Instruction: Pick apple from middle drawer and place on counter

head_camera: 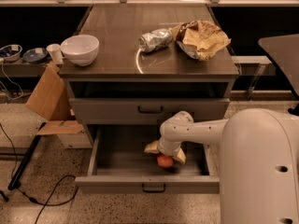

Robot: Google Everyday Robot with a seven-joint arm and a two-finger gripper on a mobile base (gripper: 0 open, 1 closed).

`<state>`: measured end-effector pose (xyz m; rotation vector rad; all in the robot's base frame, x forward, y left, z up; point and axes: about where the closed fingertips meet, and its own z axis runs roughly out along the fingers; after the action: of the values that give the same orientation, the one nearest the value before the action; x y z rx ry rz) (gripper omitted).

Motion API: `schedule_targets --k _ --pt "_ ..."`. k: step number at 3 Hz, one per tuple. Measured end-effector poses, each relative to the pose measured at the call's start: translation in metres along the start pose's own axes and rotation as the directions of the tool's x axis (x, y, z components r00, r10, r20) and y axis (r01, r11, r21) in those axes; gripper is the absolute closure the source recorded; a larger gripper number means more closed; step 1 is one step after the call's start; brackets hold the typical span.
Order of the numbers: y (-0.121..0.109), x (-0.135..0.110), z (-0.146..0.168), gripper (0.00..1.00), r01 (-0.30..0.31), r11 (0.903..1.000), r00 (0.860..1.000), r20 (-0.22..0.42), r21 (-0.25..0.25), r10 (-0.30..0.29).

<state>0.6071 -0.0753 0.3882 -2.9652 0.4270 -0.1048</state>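
Note:
The apple (164, 161) is small and orange-red. It lies on the grey floor of the open middle drawer (121, 154), right of centre and close to the front panel. My gripper (166, 154) reaches down into the drawer from the right on the white arm. Its cream fingers (152, 147) are spread to either side of the apple and sit low over it, hiding the apple's top. The counter (121, 36) is the dark glossy top of the cabinet above.
On the counter stand a white bowl (80, 49) at the left, a silver can lying on its side and a brown paper bag (201, 38). A shut drawer front (149, 110) is above the open one. A cardboard box (49, 97) and cables lie to the left on the floor.

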Motion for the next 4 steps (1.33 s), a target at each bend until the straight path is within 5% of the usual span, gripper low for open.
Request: schedule_targets --k 2,4 --pt "-0.001 -0.01 0.017 0.02 -0.037 0.9987 0.999 -0.013 0.036 0.037" --pt "0.009 -0.016 0.016 0.47 -0.05 0.997 0.998 -0.034 0.059 0.052"
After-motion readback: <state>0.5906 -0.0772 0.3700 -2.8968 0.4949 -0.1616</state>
